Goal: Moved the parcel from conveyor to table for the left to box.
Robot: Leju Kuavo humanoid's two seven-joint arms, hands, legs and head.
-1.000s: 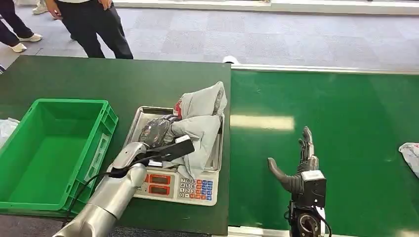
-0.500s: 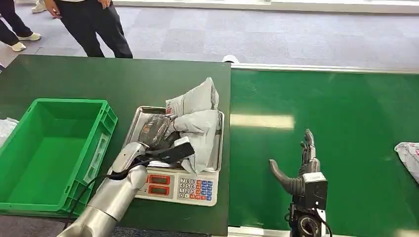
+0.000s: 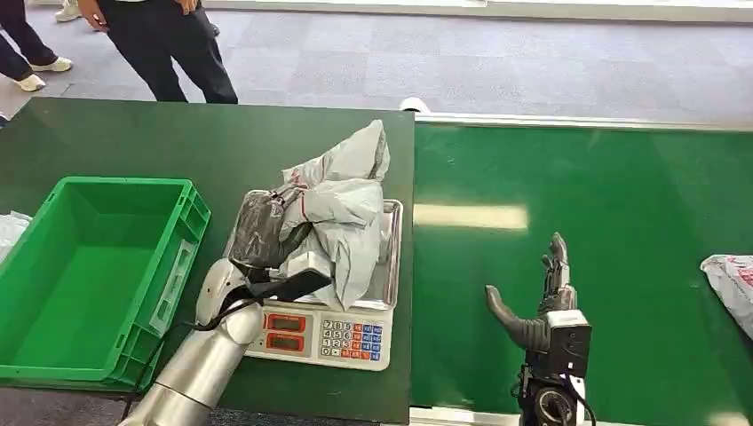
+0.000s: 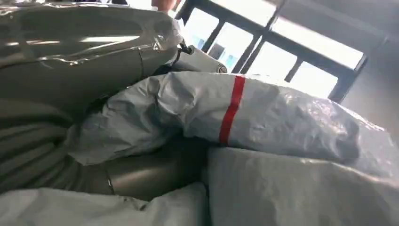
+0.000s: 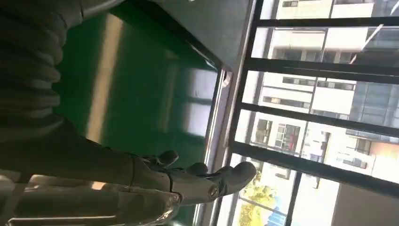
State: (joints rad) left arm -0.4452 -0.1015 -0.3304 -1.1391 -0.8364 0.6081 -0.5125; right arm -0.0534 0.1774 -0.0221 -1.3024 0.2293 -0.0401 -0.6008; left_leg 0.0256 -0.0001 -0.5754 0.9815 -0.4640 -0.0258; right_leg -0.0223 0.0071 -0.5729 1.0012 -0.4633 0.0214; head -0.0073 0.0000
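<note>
We see the left hand point(image 3: 266, 232) gripping the grey parcel point(image 3: 342, 209) lifted over the scale point(image 3: 324, 333) tray near the table point(image 3: 133, 142) edge, green crate point(image 3: 89, 266) just beside, while the right hand point(image 3: 542, 297) hovers empty, fingers spread, above the bare conveyor point(image 3: 622, 204).

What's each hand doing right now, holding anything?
Left hand: holding the grey parcel above the scale tray.
Right hand: open, holding nothing, over the conveyor.

Crinkled glossy plastic parcel point(image 3: 342, 213)
</note>
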